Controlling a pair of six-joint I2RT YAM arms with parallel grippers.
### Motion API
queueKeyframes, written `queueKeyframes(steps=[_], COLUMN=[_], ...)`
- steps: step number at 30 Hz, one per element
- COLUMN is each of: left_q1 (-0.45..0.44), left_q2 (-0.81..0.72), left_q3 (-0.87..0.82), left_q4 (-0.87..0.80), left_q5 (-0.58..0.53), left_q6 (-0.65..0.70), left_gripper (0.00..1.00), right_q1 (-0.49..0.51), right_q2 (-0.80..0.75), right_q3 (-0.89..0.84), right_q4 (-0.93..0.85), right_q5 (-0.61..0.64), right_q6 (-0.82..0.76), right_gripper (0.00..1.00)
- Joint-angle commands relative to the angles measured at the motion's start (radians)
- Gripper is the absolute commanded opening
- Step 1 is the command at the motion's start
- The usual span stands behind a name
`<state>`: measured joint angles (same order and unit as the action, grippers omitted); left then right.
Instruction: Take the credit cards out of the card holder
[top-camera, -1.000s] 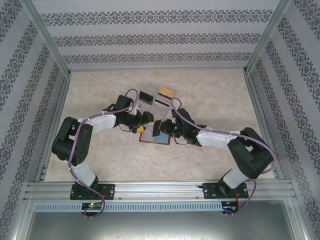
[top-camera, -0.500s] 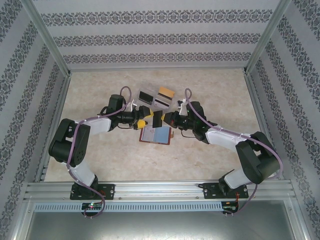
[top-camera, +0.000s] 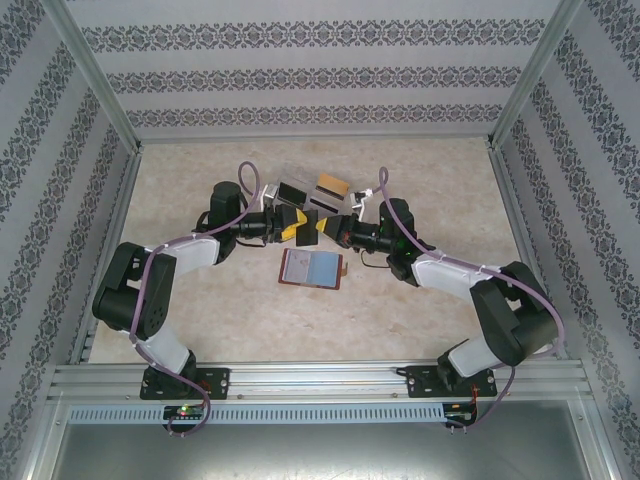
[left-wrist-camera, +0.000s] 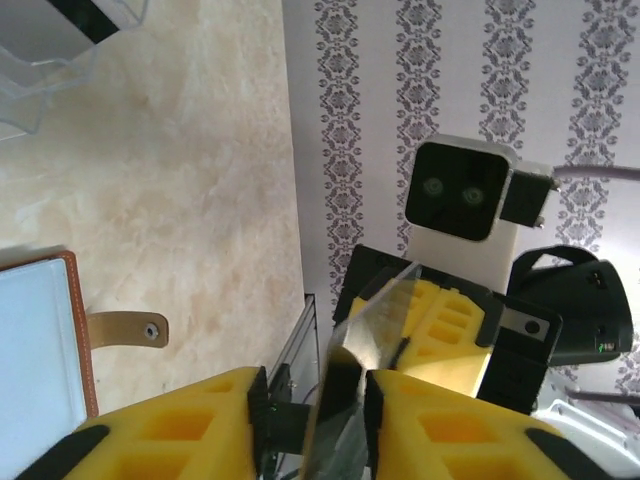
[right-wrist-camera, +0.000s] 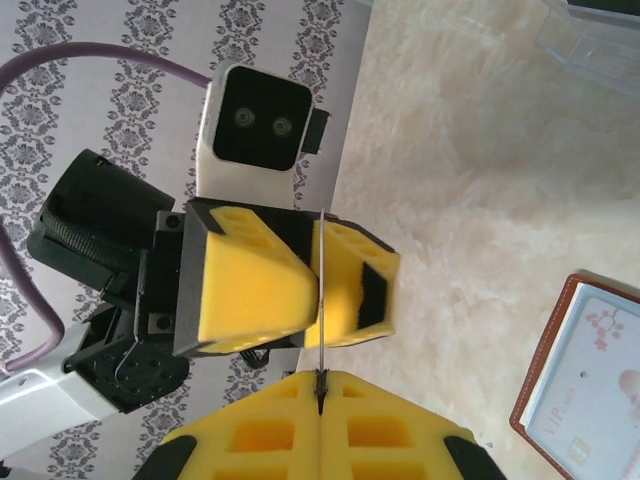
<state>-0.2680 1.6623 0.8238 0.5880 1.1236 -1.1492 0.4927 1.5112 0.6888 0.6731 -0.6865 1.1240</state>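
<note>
Clear tray beyond card; card holder nearer

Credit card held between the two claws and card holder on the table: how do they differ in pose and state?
The credit card is held roughly flat in the air; the card holder lies flat and open on the table. The right claw pinches the credit card and the left claw is closing on it; neither touches the card holder. The credit card is smaller than the open card holder. Both are flat rectangles.
</note>
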Motion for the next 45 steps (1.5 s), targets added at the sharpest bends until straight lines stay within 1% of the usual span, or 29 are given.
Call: queueKeyframes(steps=[1, 4, 5, 7, 9, 12, 14, 17, 21, 26, 28, 32, 33, 36, 45], left_q1=[0.000, 0.000, 0.000, 0.001, -0.001, 0.001, 0.000, 0.001, 0.002, 0.007, 0.009, 0.018, 0.019, 0.025, 0.027], left_q2=[-0.038, -0.052, -0.054, -0.065, -0.077, -0.097, -0.104, -0.112, -0.125, -0.139, -0.139, -0.145, -0.151, -0.166, -0.176], left_q3=[-0.006, -0.004, 0.001, 0.006, 0.008, 0.008, 0.009, 0.008, 0.010, 0.003, 0.001, -0.018, -0.020, -0.024, -0.029], left_q4=[0.096, 0.091, 0.085, 0.068, 0.061, 0.042, 0.034, 0.036, 0.000, -0.014, -0.018, 0.029, 0.023, 0.000, -0.002], left_q5=[0.025, 0.017, 0.014, 0.002, -0.012, -0.047, -0.071, -0.100, -0.137, -0.165, -0.168, -0.164, -0.165, -0.173, -0.180], left_q6=[-0.027, -0.029, -0.028, -0.027, -0.028, -0.026, -0.035, -0.052, -0.046, -0.050, -0.054, -0.098, -0.096, -0.086, -0.100], left_gripper=[0.19, 0.01, 0.00, 0.00, 0.00, 0.00, 0.00, 0.00, 0.00, 0.00, 0.00, 0.00, 0.00, 0.00, 0.00], right_q1=[-0.005, -0.002, -0.002, 0.000, 0.001, 0.006, 0.014, 0.030, 0.039, 0.042, 0.042, 0.046, 0.049, 0.053, 0.061], right_q2=[0.015, 0.017, 0.020, 0.027, 0.036, 0.053, 0.064, 0.081, 0.100, 0.115, 0.119, 0.126, 0.127, 0.131, 0.147], right_q3=[0.005, 0.009, 0.012, 0.017, 0.024, 0.042, 0.054, 0.077, 0.077, 0.063, 0.063, 0.063, 0.062, 0.065, 0.071], right_q4=[0.069, 0.069, 0.069, 0.069, 0.069, 0.085, 0.094, 0.103, 0.154, 0.201, 0.217, 0.252, 0.253, 0.259, 0.272], right_q5=[-0.027, -0.022, -0.023, -0.027, -0.026, -0.029, -0.023, -0.014, 0.005, 0.018, 0.020, 0.028, 0.032, 0.038, 0.039], right_q6=[0.025, 0.032, 0.041, 0.062, 0.083, 0.109, 0.120, 0.134, 0.173, 0.203, 0.213, 0.233, 0.233, 0.239, 0.243], right_gripper=[0.00, 0.00, 0.02, 0.12, 0.29, 0.43, 0.47, 0.50, 0.50, 0.46, 0.42, 0.36, 0.34, 0.26, 0.11])
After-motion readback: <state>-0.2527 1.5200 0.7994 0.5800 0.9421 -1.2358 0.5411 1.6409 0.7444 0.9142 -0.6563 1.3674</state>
